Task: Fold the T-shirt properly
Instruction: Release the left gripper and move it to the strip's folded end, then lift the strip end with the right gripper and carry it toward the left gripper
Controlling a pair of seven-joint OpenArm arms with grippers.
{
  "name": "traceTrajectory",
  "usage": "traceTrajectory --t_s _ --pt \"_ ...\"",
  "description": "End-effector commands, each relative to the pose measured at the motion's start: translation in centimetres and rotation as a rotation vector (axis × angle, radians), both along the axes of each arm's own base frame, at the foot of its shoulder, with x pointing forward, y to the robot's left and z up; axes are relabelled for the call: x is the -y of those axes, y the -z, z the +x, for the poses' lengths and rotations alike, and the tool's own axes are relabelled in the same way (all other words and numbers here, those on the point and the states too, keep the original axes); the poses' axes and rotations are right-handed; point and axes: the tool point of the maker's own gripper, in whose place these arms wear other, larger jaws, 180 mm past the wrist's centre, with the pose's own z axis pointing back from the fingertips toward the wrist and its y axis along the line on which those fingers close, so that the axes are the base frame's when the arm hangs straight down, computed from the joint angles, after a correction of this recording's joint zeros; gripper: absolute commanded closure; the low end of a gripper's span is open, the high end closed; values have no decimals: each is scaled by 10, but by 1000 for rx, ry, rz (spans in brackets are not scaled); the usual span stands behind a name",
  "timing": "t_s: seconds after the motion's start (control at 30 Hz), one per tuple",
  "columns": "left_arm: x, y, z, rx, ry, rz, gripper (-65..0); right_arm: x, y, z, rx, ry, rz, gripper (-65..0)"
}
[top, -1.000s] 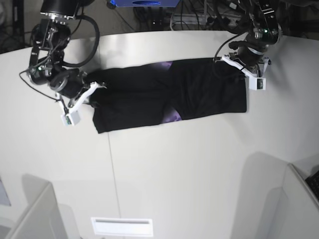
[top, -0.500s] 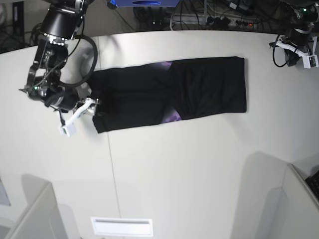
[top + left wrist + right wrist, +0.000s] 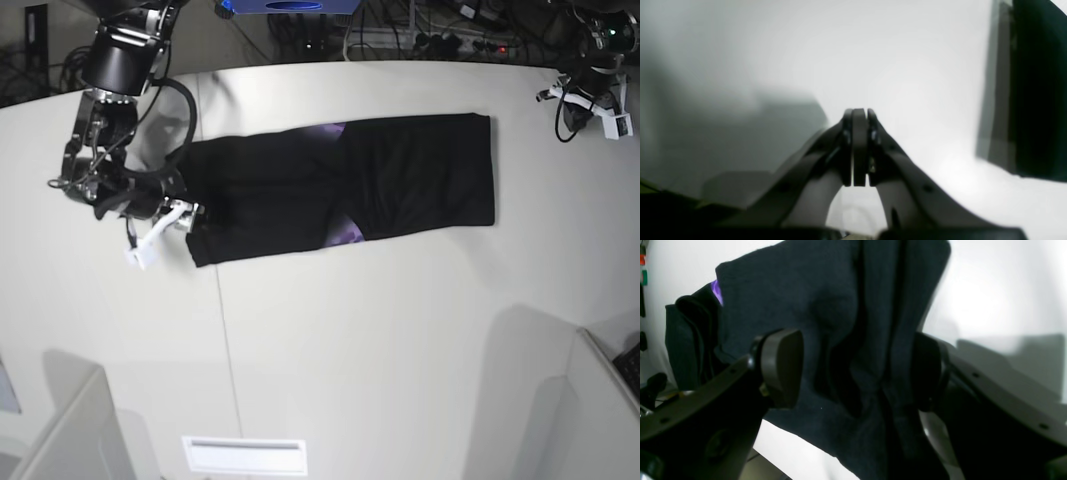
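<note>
The T-shirt lay flat as a long folded strip on the white table, purple print peeking out mid-way. The right gripper sat at its left end; only its wrist cam showed the jaws spread wide around bunched fabric, not pinching it. Far right, the left gripper was clamped closed, holding nothing.

White curved table, cables on dark floor behind

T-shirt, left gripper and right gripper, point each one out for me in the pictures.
T-shirt [image 3: 420,175]: base view, on the flat folded black cloth.
left gripper [image 3: 859,146]: left wrist view, between the fingertips, which are pressed together.
right gripper [image 3: 857,370]: right wrist view, midway between the spread fingertips, over the cloth.
</note>
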Motion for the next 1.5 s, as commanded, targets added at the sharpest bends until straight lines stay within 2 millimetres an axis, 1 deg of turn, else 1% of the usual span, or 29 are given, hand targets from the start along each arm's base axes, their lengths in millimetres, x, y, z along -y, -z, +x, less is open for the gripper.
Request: traceTrajectory --t_s 0.0,0.1,0.13,0.23,0.4,0.43,0.47,0.53,0.6,0.67,0.7,0.73,0.9,1.0,1.07,1.13,1.2,1.3,1.47 --pt "-5 -10 8 39 5 19 0 -5 8 -13 -49 -46 -23 -459" --pt "7 -7 17 42 43 4 0 -25 7 -21 -40 -107 21 -459" --pt "11 -7 20 44 54 -1 0 -28 7 -22 -39 -112 31 -458" --pt "18 -3 26 42 50 -16 0 -30 10 -24 -51 -113 37 -456" --pt "32 0 45 58 64 -42 0 -32 10 -26 -56 -118 41 -362" --pt "34 0 46 57 70 -45 0 -32 10 -26 -57 -119 43 -342" --pt "38 1 49 57 82 -50 0 -33 10 -26 -57 -119 44 -318" --pt "48 2 57 64 111 -62 0 -33 10 -25 -52 -114 44 -251" --pt "54 8 61 43 122 -64 0 -32 8 -21 -37 -102 44 -153" --pt "56 19 60 -4 120 -48 0 -31 7 -16 -17 -90 45 -32" --pt "59 23 61 -17 129 -42 0 -30 5 -14 -11 -87 42 0" --pt "62 25 64 -24 141 -39 0 -29 3 -10 1 -86 41 0" --pt "66 26 66 -25 152 -42 0 -29 -6 -3 35 -95 25 0" --pt "69 25 69 -24 160 -46 0 -29 -20 2 84 -103 9 0" --pt "81 27 72 -27 192 -54 0 -30 -30 6 115 -115 -5 0" --pt "91 29 74 -32 223 -62 0 -41 -38 9 129 -128 -12 0" --pt "101 31 77 -38 251 -66 0 -47 -47 10 133 -144 -41 0" --pt "118 34 82 -32 278 -93 0 -69 -63 13 162 -163 -47 0" --pt "135 37 86 -35 297 -116 0 -98 -81 8 190 -200 -37 0"
